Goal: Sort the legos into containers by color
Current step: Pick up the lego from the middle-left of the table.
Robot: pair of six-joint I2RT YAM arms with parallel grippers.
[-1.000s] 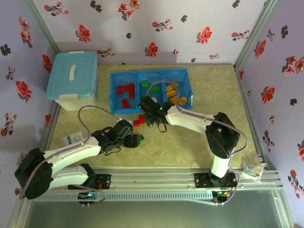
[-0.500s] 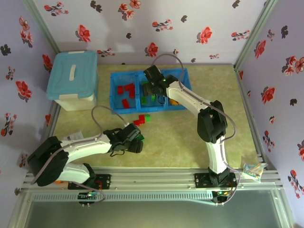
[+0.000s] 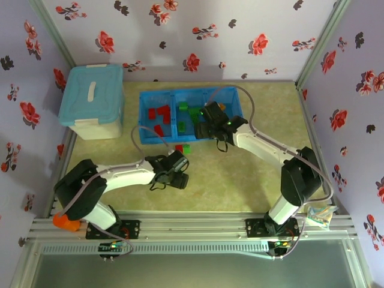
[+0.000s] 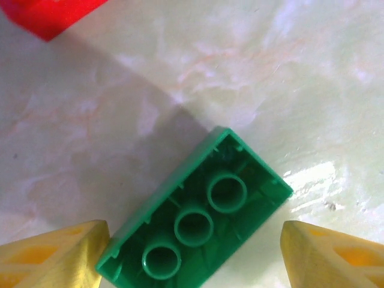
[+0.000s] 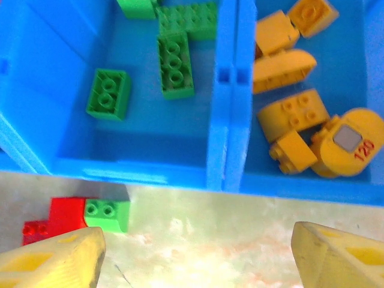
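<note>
A rounded yellow-orange brick (image 5: 353, 143) bears red digits "120" beside a grey panel.

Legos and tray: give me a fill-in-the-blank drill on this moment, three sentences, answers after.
1. The upside-down lego between the left gripper's open jaws is coloured ____.
2. In the tray, the green legos lie in the ____ compartment.
3. On the table in front of the tray, a green lego touches a ____ one.
Answers: green; middle; red.
</note>
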